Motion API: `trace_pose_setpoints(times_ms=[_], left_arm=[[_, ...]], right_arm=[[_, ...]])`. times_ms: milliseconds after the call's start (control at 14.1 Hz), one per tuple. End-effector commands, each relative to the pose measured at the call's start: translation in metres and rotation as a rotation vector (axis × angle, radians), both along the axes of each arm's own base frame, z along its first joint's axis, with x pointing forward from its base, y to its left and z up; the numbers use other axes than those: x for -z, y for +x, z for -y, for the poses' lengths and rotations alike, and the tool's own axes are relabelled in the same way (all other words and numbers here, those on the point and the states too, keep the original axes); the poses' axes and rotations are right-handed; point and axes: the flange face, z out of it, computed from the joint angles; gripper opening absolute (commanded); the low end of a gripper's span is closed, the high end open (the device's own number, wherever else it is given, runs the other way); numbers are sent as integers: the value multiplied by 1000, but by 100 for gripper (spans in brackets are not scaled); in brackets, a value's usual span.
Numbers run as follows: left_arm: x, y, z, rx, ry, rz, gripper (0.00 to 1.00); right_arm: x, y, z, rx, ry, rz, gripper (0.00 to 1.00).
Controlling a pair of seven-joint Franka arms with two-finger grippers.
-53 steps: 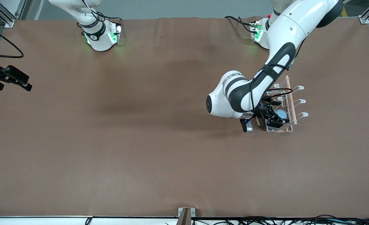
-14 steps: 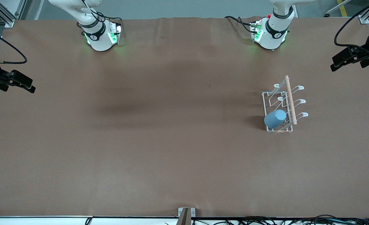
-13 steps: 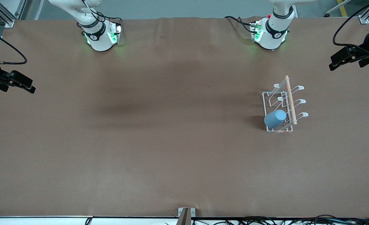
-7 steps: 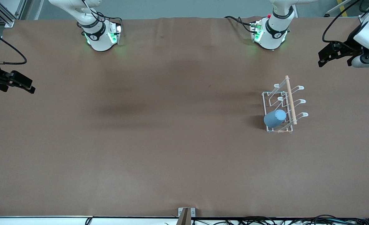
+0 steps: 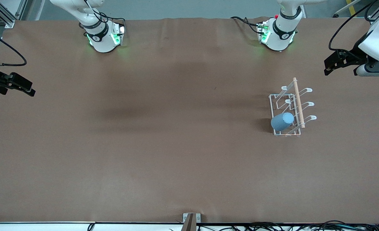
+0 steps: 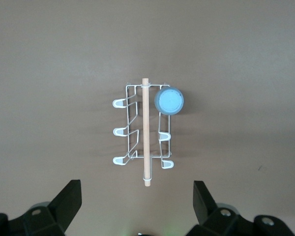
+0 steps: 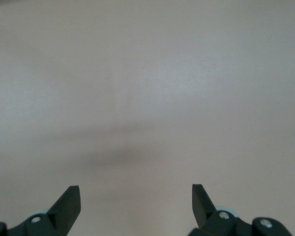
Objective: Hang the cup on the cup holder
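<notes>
Your cup (image 5: pixel 282 121) hangs upside down on a prong of the holder (image 5: pixel 291 107), base up and tilted, at the end of the holder nearest the front camera, on the side facing the right arm's end of the table. In the left wrist view the cup (image 6: pixel 168 100) shows its round base just beside the wooden rod (image 6: pixel 145 131) at one end of the holder (image 6: pixel 142 129); the other five prongs are bare. The holder stands on the brown table (image 5: pixel 163 154) toward the left arm's end, nearer the front camera than the left arm's base (image 5: pixel 277 32). Your left gripper (image 5: pixel 332 63) is up in the air over the table at the left arm's end, apart from the holder, holding nothing; the left wrist view shows its fingers (image 6: pixel 69 201) spread wide. Your right gripper (image 5: pixel 19 86) waits over the table at the right arm's end, well apart from the holder, also spread wide and holding nothing, fingers (image 7: pixel 69 204) over bare table.
</notes>
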Motion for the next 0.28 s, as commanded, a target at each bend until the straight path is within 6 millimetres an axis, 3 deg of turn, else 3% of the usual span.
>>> trace_pose_setpoints(times_ms=[0, 213], left_arm=[[-12, 6, 2, 18, -19, 20, 100], [-12, 7, 1, 18, -21, 20, 100]], right_arm=[[2, 2, 15, 16, -1, -3, 100], [5, 2, 15, 16, 0, -15, 100]])
